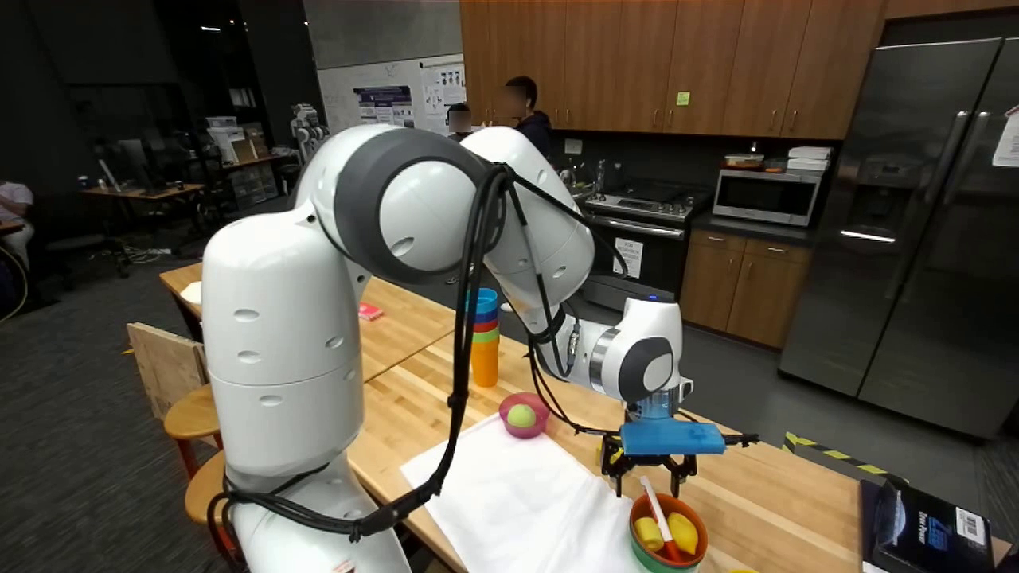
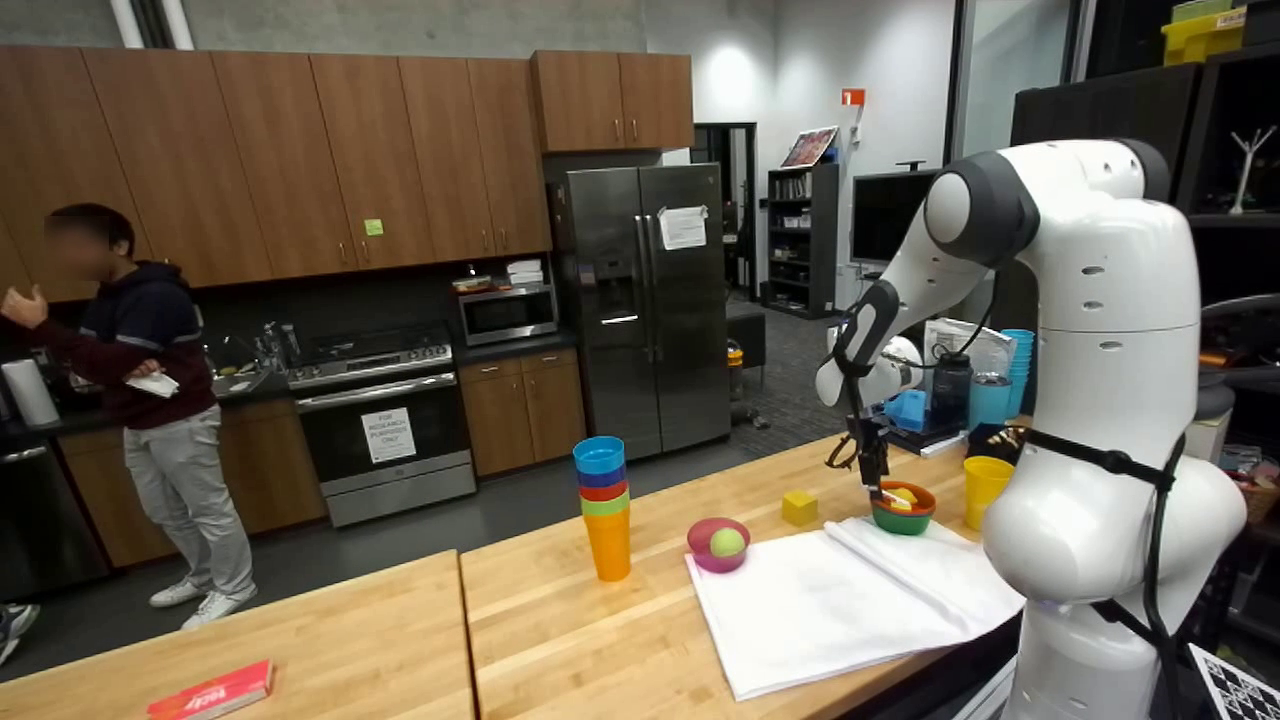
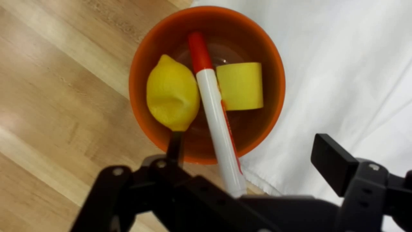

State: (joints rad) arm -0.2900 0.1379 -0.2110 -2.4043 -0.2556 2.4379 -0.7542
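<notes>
My gripper [image 3: 252, 154] is open and empty, with its two black fingers wide apart; it also shows in both exterior views [image 1: 646, 482] [image 2: 873, 482]. It is above and beside an orange bowl [image 3: 279, 83], with green below it in both exterior views [image 1: 700, 521] [image 2: 903, 522]. In the bowl lie a yellow lemon [image 3: 172, 93], a yellow block [image 3: 241, 86] and a white marker [image 3: 216, 119] with a red cap. The marker leans over the rim, and its white end sticks out between the fingers. The left finger overlaps the lemon's lower tip in the wrist view; contact cannot be told.
A white cloth [image 2: 830, 610] lies beside the bowl on the wooden table [image 2: 540, 640]. A pink bowl [image 2: 705, 555] holds a green ball [image 2: 727, 542]. A yellow block [image 2: 799, 507], stacked cups [image 2: 608, 545], a yellow cup [image 2: 985, 490] and a black box [image 1: 927, 529] stand around.
</notes>
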